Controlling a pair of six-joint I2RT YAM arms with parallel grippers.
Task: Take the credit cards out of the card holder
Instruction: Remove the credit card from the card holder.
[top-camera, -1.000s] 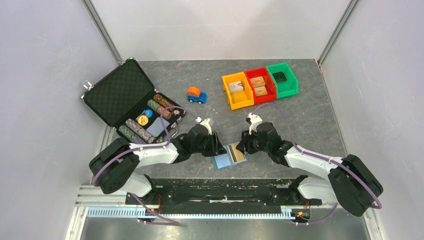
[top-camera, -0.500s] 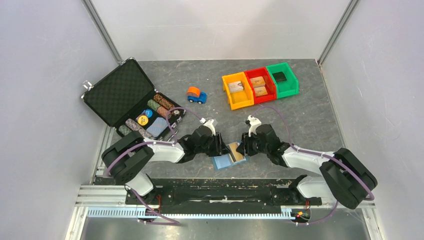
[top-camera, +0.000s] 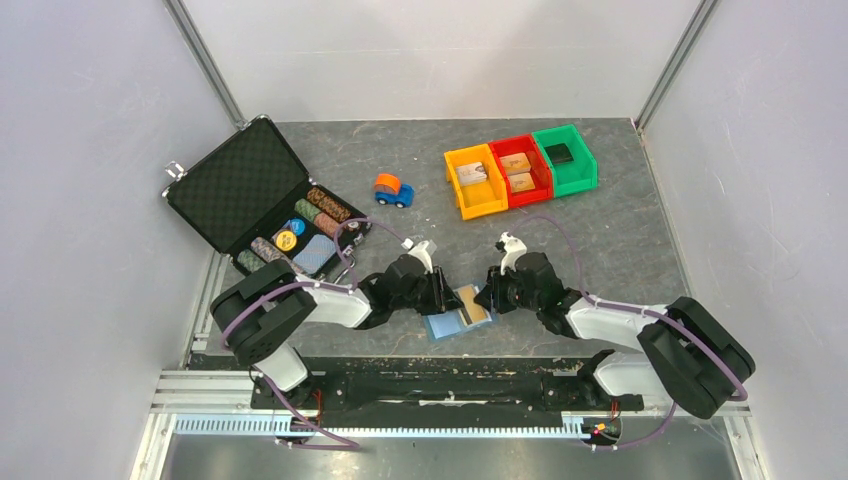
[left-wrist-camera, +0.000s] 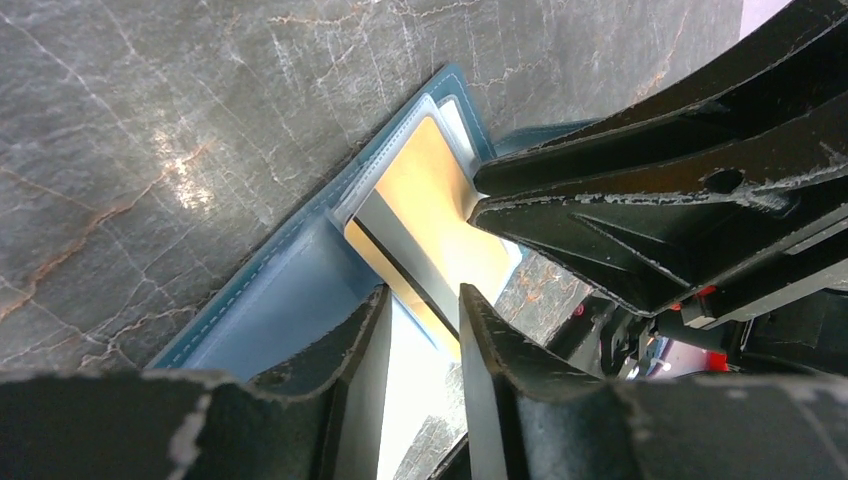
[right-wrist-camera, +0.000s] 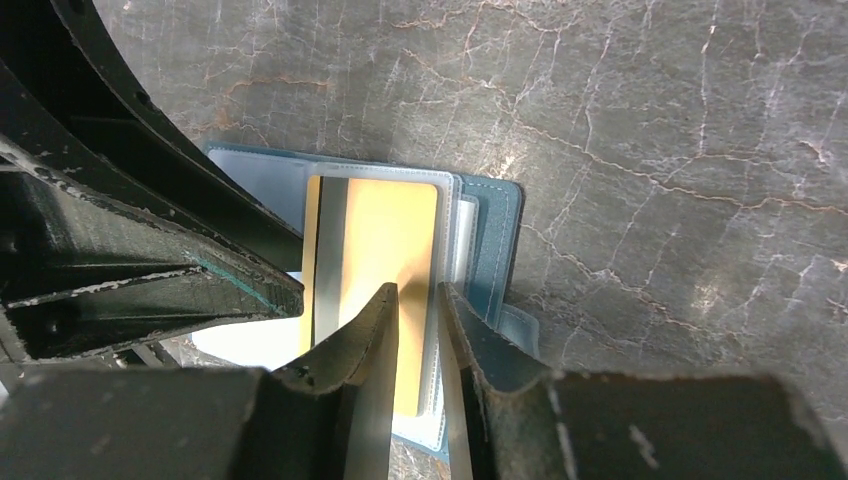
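Card holder lies open, gold credit card showing; left gripper, right gripper narrowly ajar, hold unclear

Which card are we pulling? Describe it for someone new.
At the middle of the grey table's front edge lies an open light-blue wallet. The card sits on its right half: gold with a grey stripe along one edge, against clear sleeves.

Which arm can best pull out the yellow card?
Probably the right: the right gripper sits over the yellow card's edge, while the left gripper seems to pin the card holder.
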